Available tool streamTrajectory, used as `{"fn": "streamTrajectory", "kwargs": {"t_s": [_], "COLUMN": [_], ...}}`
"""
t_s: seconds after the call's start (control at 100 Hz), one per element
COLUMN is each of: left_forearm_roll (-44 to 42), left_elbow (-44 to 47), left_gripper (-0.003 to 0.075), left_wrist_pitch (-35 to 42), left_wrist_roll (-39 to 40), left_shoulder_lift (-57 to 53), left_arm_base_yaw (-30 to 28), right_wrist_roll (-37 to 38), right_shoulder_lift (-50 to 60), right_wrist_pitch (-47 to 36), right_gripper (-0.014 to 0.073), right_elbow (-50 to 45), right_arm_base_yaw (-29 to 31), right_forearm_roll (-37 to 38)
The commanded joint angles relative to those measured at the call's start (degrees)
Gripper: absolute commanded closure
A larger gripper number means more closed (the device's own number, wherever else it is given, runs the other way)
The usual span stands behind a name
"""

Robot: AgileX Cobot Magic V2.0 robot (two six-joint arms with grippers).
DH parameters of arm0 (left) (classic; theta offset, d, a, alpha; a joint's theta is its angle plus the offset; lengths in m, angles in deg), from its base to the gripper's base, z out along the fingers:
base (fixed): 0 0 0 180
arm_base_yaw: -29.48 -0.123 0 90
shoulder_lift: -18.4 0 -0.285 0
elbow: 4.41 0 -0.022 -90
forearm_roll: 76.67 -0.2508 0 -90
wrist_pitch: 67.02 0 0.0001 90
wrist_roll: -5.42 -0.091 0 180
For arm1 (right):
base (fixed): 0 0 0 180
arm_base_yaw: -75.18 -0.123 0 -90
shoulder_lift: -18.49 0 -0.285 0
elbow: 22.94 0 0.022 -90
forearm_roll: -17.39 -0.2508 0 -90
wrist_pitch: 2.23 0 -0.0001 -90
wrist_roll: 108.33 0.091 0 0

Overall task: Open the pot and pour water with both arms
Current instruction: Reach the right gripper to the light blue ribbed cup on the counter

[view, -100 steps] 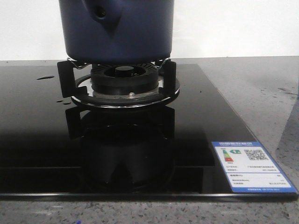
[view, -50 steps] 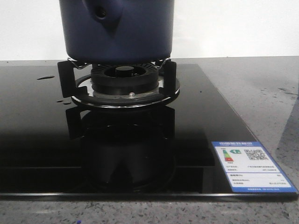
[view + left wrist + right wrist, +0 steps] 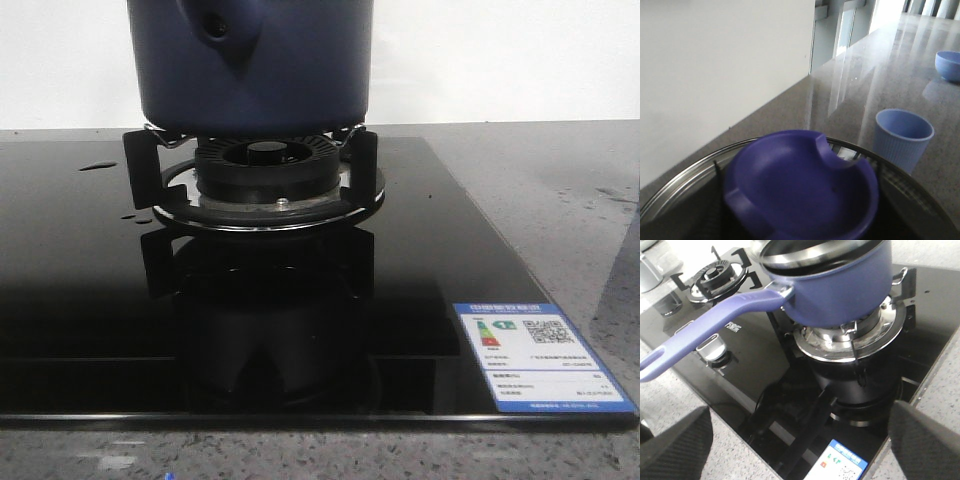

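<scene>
In the right wrist view the right gripper [image 3: 797,440] is seen with its fingers [image 3: 675,445] set wide apart and nothing held between them. Ahead of them and higher lies the handle [image 3: 715,327], its long axis slanting across the gap, the holed end nearest and the other end joined to the pot [image 3: 840,285]. The pot rests on the burner [image 3: 850,340] of the black hob [image 3: 755,385], with its steel-rimmed lid over it. The right arm is judged the nearer to the handle.

From the front the pot [image 3: 250,60] is cut off above and the handle appears only as a stubby holed nub, pointing back toward the robot.

In the left wrist view the blue knob of the metal-rimmed lid [image 3: 800,190] is shown. The left fingers show as dark blurs on either side of the knob, closed on it. Beyond, on the bench [image 3: 850,95], stand a pale cup [image 3: 902,135] and a bowl [image 3: 949,65].
</scene>
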Motion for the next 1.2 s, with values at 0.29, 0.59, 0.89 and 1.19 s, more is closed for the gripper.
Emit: {"fn": "streamTrajectory", "kwargs": {"t_s": [0.29, 0.59, 0.89, 1.19], "left_forearm_roll": [-2.84, -5.39, -5.39, -3.32], "left_elbow": [-3.23, 3.74, 14.77, 16.31], "left_gripper": [0.0429, 0.0429, 0.0429, 0.0429], "left_wrist_pitch": [0.32, 1.18, 8.87, 9.0], "left_wrist_roll": [9.22, 14.15, 14.15, 14.15], "left_shoulder_lift": [-14.78, -27.39, -37.45, -38.36], "left_arm_base_yaw": [-5.71, -13.99, -14.92, -14.92], "right_wrist_roll": [-0.6, -0.6, 1.07, 1.44], "right_shoulder_lift": [-0.46, -0.46, 1.78, 7.55], "right_wrist_pitch": [-19.49, -28.15, -30.44, -35.49], "right_gripper": [-0.0031, -0.0031, -0.0031, -0.0031], "right_elbow": [1.87, 1.87, -2.82, -12.77], "right_arm_base_yaw": [0.14, 0.14, 6.56, 7.32], "right_forearm_roll": [0.39, 15.8, 17.06, 17.19]}}
